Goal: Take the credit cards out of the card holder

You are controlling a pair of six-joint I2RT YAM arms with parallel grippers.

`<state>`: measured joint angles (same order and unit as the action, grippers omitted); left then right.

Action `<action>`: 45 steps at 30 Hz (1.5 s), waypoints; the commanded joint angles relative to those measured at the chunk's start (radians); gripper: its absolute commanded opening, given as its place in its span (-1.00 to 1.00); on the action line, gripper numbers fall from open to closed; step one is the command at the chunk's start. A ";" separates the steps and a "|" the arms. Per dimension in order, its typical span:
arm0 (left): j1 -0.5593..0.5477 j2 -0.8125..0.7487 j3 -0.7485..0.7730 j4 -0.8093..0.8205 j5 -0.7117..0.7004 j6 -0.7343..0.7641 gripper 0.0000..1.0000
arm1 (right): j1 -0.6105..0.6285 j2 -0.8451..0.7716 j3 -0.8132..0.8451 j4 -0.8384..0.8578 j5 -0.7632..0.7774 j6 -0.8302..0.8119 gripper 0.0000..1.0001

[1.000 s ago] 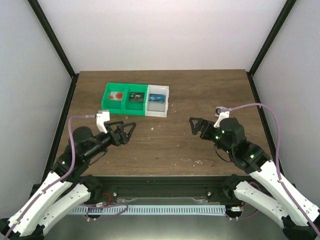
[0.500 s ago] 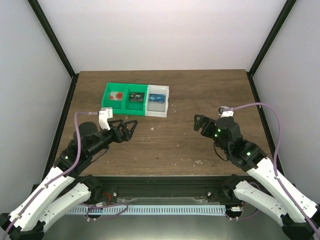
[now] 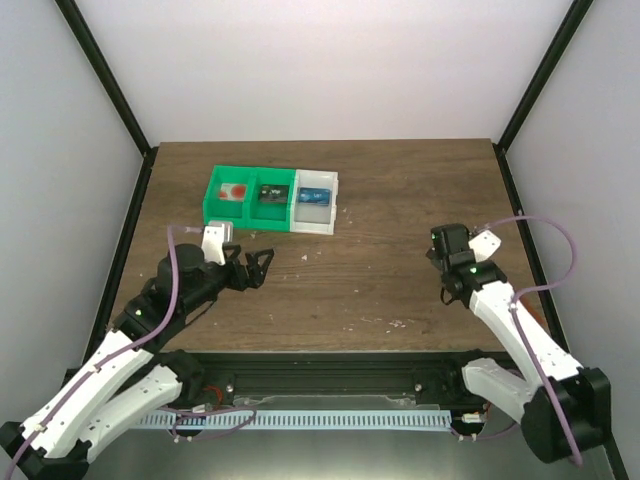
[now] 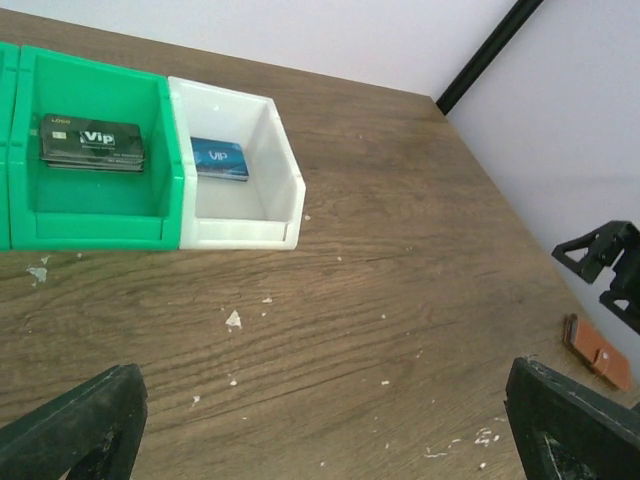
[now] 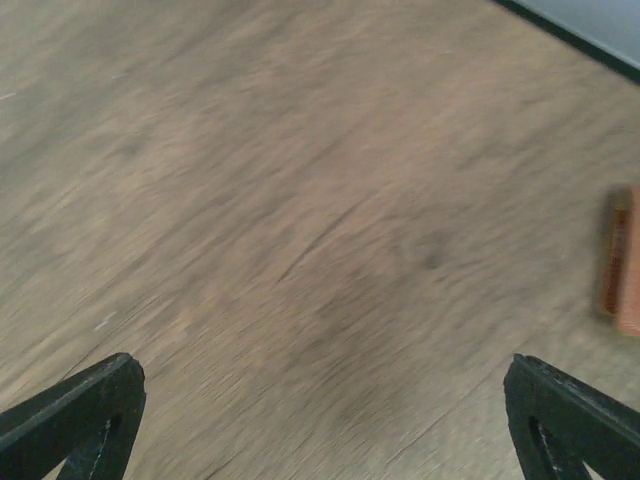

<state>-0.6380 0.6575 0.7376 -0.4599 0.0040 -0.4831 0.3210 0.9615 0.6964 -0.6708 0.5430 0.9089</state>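
The card holder (image 4: 597, 352) is a small orange-brown flat piece lying on the table at the right; it also shows blurred at the right edge of the right wrist view (image 5: 622, 262). I cannot make it out in the top view. A blue credit card (image 4: 219, 159) lies in the white bin (image 4: 270, 210), also seen from above (image 3: 314, 196). My left gripper (image 3: 255, 268) is open and empty over the table's left middle (image 4: 325, 425). My right gripper (image 3: 440, 242) is open and empty (image 5: 320, 425), above the table and still short of the card holder, not touching it.
A green bin (image 3: 212, 200) stands against the white bin (image 3: 330, 212) at the back left. It holds a black card marked VIP (image 4: 92, 145) and a red-marked item (image 3: 235, 192). White crumbs (image 4: 233, 319) dot the wooden table (image 3: 400, 190).
My right gripper has swung right and down toward the table's right side, turning as it went. My left gripper has come down slightly. Both stay open and empty.
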 commanded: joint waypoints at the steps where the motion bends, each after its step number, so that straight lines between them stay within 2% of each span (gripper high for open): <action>1: 0.006 -0.037 -0.046 0.017 0.003 0.065 1.00 | -0.140 0.066 0.014 -0.022 0.088 0.078 0.99; 10: 0.005 -0.074 -0.075 0.033 0.008 0.082 1.00 | -0.571 0.243 -0.034 0.125 -0.005 0.065 0.89; 17: 0.006 -0.070 -0.078 0.041 0.001 0.087 1.00 | -0.767 0.354 -0.081 0.219 -0.108 0.021 0.86; 29: 0.005 -0.083 -0.078 0.038 -0.023 0.084 1.00 | -0.780 0.391 -0.125 0.342 -0.237 -0.064 0.86; 39: 0.005 -0.084 -0.082 0.044 -0.030 0.084 1.00 | -0.777 0.462 -0.128 0.437 -0.542 -0.202 0.79; 45: 0.005 -0.082 -0.083 0.048 -0.037 0.083 1.00 | -0.707 0.503 -0.125 0.453 -0.621 -0.236 0.77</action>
<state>-0.6380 0.5770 0.6651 -0.4393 -0.0212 -0.4114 -0.4503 1.3926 0.6037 -0.1959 0.1768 0.6846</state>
